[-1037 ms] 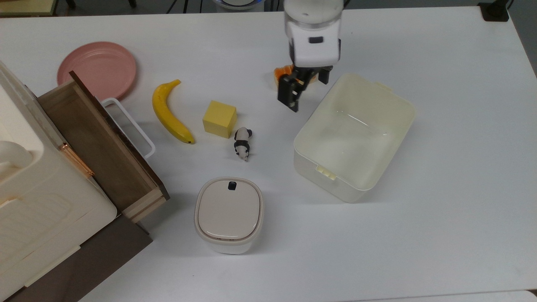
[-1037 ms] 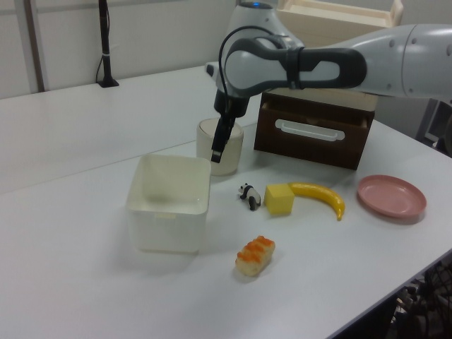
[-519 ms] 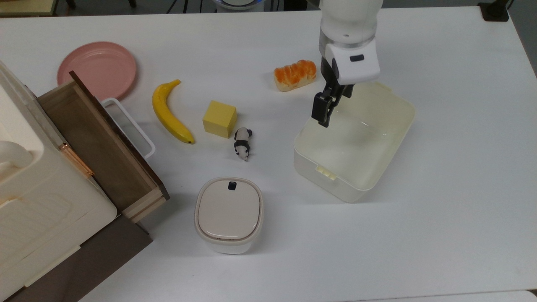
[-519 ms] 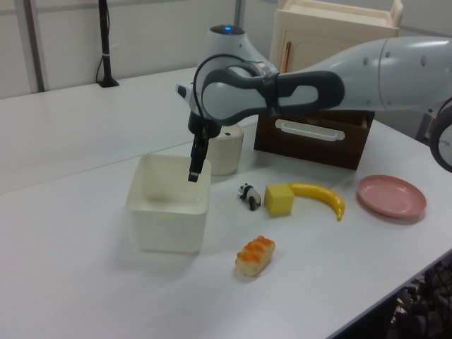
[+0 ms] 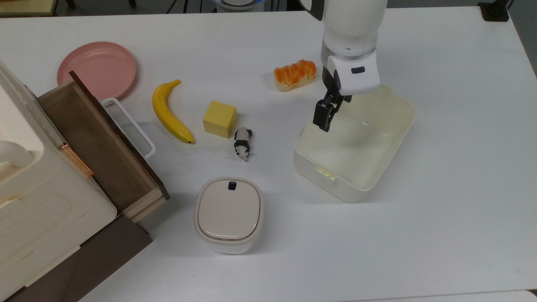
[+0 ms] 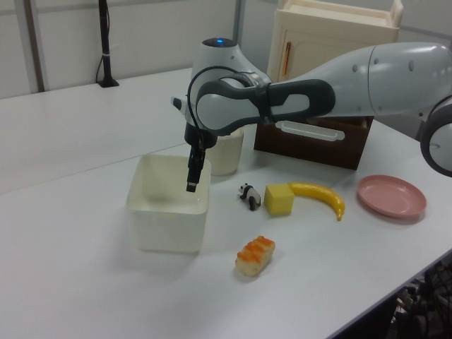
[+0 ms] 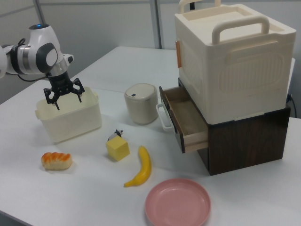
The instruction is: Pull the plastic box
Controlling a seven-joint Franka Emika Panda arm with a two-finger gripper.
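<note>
The plastic box [image 5: 340,185] is a large cream-white translucent tub, empty, standing on the white table right of centre in the top view. It also stands at the left view's left [image 6: 167,229] and the right view's left [image 7: 70,125]. My gripper [image 5: 324,118] hangs over the tub's upper-left part in the top view, pointing down with its fingers apart and nothing between them. In the right view the gripper [image 7: 65,98] spreads just above the rim. In the left view the gripper [image 6: 191,178] hangs above the tub by its right wall. I cannot tell whether it touches.
In the top view an orange bread roll [image 5: 295,74] lies just left of the arm. A toy panda [image 5: 242,143], yellow cube [image 5: 219,118], banana [image 5: 170,111] and pink plate [image 5: 97,70] lie further left. A lidded white container [image 5: 228,214] stands in front; a storage bin's open drawer [image 5: 100,147] juts out at the left.
The gripper swung from beside the bread roll to over the plastic box, then sank a little lower towards it. The box has not moved.
</note>
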